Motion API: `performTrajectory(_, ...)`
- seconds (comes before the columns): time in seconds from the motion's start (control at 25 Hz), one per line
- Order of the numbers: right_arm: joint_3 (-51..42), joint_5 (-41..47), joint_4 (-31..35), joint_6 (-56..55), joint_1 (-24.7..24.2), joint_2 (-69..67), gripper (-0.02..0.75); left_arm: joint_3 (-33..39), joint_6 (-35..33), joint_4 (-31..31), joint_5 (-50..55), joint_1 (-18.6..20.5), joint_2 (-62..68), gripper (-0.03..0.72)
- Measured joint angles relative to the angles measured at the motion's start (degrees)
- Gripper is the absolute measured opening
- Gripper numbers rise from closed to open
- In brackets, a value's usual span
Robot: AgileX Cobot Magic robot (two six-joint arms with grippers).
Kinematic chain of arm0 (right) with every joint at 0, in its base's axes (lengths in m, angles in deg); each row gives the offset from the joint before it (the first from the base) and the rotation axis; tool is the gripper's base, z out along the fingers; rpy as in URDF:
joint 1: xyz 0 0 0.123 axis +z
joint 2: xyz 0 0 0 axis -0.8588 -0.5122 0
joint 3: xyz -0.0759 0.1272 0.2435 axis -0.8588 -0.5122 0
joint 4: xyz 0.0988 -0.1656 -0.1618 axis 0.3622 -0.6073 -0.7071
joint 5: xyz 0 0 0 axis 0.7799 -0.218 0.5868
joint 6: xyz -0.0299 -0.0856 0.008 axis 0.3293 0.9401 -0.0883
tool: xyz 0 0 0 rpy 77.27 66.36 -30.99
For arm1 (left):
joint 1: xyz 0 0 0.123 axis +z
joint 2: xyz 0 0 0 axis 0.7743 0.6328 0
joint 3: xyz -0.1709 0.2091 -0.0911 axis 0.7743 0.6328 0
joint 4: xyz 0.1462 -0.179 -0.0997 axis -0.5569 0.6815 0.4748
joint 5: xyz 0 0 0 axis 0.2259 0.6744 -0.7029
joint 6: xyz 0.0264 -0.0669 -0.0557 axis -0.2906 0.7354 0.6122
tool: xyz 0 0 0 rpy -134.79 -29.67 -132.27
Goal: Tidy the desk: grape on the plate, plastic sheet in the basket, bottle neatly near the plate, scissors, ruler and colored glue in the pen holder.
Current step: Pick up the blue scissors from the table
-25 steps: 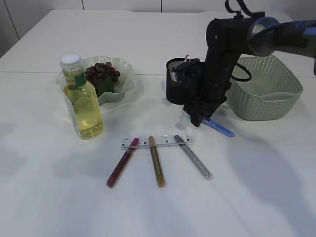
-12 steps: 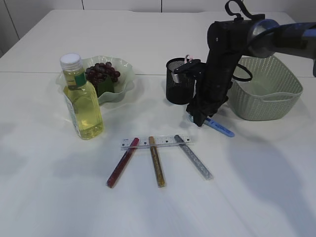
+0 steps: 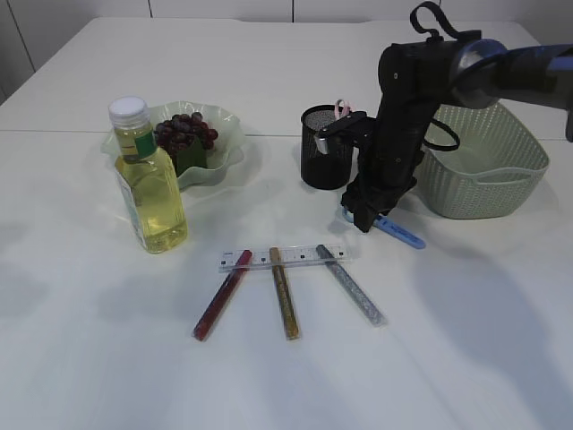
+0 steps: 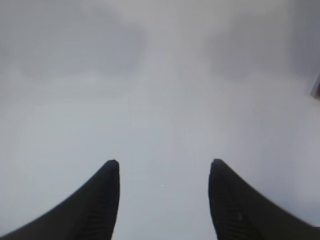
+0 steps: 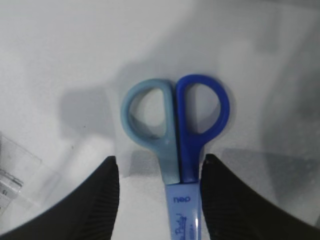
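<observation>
The right gripper (image 5: 159,192) sits open around the scissors (image 5: 175,135), maybe touching; next it must squeeze and lift.

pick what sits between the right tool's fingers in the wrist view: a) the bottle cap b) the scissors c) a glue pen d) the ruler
b: the right tool is open astride the scissors, whose two blue handle loops lie just ahead of it.

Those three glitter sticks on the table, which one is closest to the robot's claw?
The silver glue stick, rightmost of the three. The gold glue stick and the red glue stick lie farther left of the right gripper.
</observation>
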Motion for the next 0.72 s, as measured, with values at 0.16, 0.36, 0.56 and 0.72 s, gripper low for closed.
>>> performTrajectory(0.16, 0.0, -0.3, 0.0, 0.0, 0.0, -0.1, 0.417, 0.0, 0.0, 0.0, -0.3, 0.0, 0.0, 0.414)
performTrajectory(0.36, 0.0, -0.4, 0.0, -0.1, 0.0, -0.6, 0.417, 0.0, 0.0, 0.0, -0.7, 0.0, 0.0, 0.414)
performTrajectory(0.56, 0.0, -0.7, 0.0, -0.1, 0.0, -0.8, 0.417, 0.0, 0.0, 0.0, -0.7, 0.0, 0.0, 0.414)
performTrajectory(0.72, 0.0, -0.9, 0.0, -0.2, -0.1, -0.8, 0.417, 0.0, 0.0, 0.0, -0.8, 0.0, 0.0, 0.414)
